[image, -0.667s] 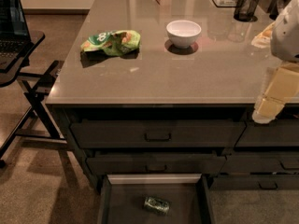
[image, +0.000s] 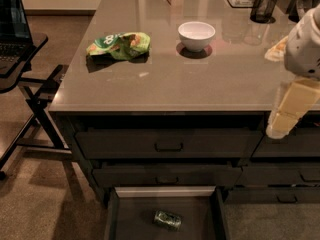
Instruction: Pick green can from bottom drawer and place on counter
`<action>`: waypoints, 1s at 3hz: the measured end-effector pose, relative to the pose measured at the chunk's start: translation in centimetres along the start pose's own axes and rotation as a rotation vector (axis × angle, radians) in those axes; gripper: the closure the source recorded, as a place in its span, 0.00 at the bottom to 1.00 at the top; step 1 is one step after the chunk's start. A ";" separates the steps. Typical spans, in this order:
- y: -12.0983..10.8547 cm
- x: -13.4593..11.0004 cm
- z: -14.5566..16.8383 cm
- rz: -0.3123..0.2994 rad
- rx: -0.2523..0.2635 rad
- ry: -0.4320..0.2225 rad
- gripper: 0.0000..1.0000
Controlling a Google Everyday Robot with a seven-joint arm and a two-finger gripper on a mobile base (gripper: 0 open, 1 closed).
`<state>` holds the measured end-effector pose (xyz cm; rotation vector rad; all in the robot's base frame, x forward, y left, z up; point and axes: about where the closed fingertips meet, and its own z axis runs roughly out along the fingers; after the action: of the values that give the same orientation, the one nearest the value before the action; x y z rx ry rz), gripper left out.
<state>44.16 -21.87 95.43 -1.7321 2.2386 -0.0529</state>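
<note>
The green can (image: 167, 219) lies on its side on the dark floor of the open bottom drawer (image: 165, 191), near the middle. The drawer is pulled out below the counter (image: 165, 84), a glossy grey-beige top over dark drawer cabinets. My gripper (image: 276, 130) hangs at the far right, in front of the counter's front edge above the level of the counter top. It points down and left, well above and to the right of the can. It holds nothing that I can see.
A wrinkly green chip bag (image: 120, 45) and a white bowl (image: 196, 34) sit on the counter. A black mesh cup (image: 263, 6) stands at the back right. A black folding table with a laptop (image: 15, 29) stands at the left. Two shut drawer fronts (image: 167, 146) are above the open drawer.
</note>
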 end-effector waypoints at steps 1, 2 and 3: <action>0.6 2.9 6.4 0.028 -0.089 -0.002 0.00; 2.3 6.4 13.7 0.043 -0.186 -0.026 0.00; 2.3 6.4 13.7 0.044 -0.187 -0.026 0.00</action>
<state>44.21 -25.16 80.49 -1.7632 2.3256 0.1931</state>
